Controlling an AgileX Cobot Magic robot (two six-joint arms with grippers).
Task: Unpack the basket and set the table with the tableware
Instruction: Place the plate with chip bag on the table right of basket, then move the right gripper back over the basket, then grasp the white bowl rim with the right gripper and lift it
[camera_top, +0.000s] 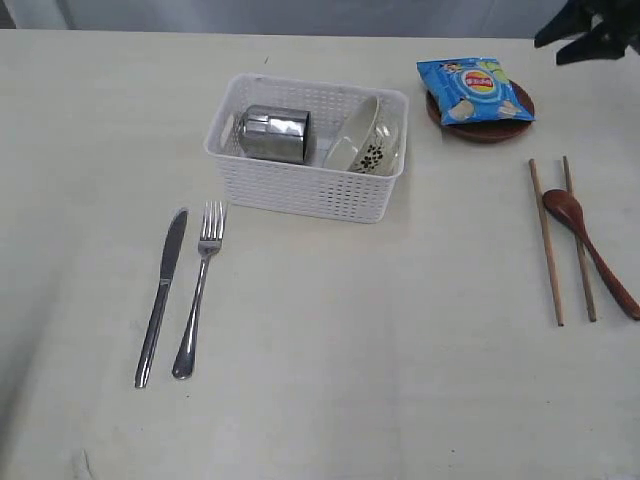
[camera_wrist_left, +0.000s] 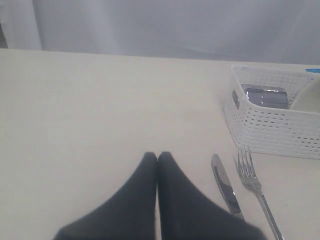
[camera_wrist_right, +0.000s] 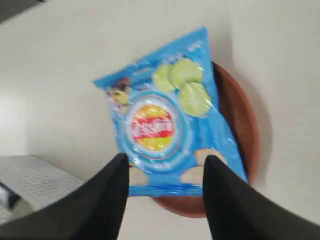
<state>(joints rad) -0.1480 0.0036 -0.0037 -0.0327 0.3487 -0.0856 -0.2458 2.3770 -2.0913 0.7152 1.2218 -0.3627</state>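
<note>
Right jaws stand apart, empty; the chip bag (camera_wrist_right: 165, 120) lies beyond their gap on the plate (camera_wrist_right: 247, 140), apparently served. Left jaws are together, idle near the knife (camera_wrist_left: 227, 187).

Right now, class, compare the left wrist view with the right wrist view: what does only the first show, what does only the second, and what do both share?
Only the left wrist view: the knife and fork lying side by side on the table, and the left gripper, shut. Only the right wrist view: the blue chip bag lying on the brown plate, and the right gripper, jaws apart, holding nothing. Both: the cream table and part of the white basket.
</note>
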